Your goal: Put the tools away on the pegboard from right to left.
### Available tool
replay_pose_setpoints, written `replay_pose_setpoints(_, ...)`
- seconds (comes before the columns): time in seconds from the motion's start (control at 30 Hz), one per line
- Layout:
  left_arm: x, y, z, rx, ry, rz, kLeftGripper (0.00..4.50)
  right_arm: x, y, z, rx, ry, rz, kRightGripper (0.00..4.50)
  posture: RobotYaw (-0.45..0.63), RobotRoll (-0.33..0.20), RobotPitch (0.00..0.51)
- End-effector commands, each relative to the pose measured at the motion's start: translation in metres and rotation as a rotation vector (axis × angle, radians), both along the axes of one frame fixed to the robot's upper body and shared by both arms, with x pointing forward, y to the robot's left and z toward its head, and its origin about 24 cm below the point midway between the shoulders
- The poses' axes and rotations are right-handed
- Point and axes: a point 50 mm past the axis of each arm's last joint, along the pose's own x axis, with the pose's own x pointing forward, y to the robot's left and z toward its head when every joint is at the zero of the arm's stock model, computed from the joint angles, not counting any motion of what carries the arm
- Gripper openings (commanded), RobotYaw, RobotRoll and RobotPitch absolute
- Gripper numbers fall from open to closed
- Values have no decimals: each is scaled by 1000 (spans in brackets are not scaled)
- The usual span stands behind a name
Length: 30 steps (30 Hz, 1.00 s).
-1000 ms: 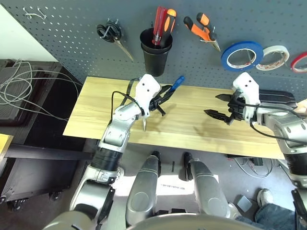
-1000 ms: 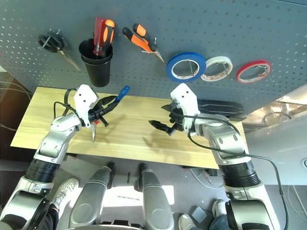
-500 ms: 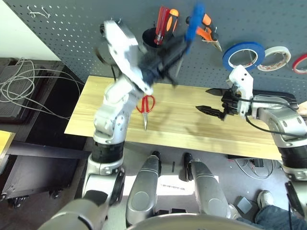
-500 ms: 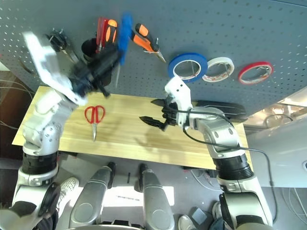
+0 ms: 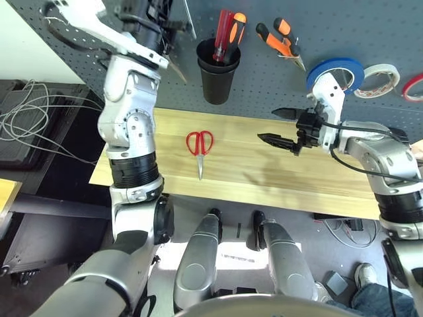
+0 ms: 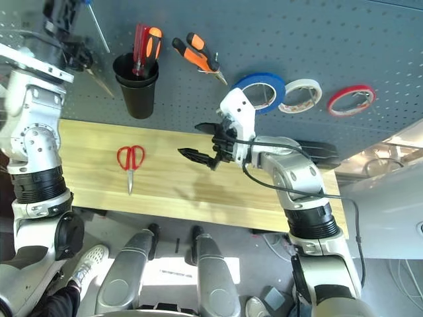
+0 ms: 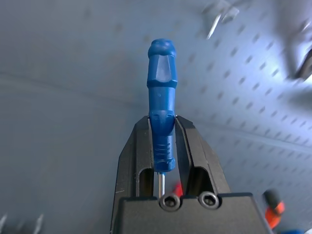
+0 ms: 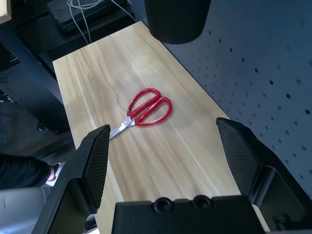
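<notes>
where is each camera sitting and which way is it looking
Head eyes: on the head, looking down over both silver arms at the wooden table and pegboard.
Left wrist: along the left gripper, shut on the blue screwdriver, toward the pegboard.
Right wrist: between the right gripper's open jaws, down at the red scissors, which the head also sees.

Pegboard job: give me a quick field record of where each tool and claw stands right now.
blue tape roll: hung on the pegboard
pliers: hung on pegboard, left of the tape
screwdriver: clamped in left claw, raised in front of the pegboard
red-handled scissors: lying flat on the table
black cup: on pegboard, holds red and orange handles
right claw: open, empty, over the table
</notes>
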Motion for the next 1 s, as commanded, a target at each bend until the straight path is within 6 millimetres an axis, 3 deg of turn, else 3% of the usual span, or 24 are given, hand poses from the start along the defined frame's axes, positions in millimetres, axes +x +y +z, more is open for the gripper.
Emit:
replay_pose_setpoints(0.03, 5, -8, -14, 25, 32, 10, 538, -1, 2, 0, 8, 0, 4, 4500, 107, 0, 313)
replay_pose_setpoints(0.3, 2, -14, -10, 20, 10, -18, 538, -1, 1, -2, 11, 3, -8, 4500, 105, 0, 315)
replay_pose_setpoints(0.77, -13, -13, 34, 57, -200, -1, 538, 1, 1, -5, 20, -1, -24, 4500, 111, 0, 312)
replay_pose_setpoints(1.0, -13, -24, 31, -12, -170, -40, 538, 2, 2, -4, 24, -6, -28, 4500, 110, 0, 314)
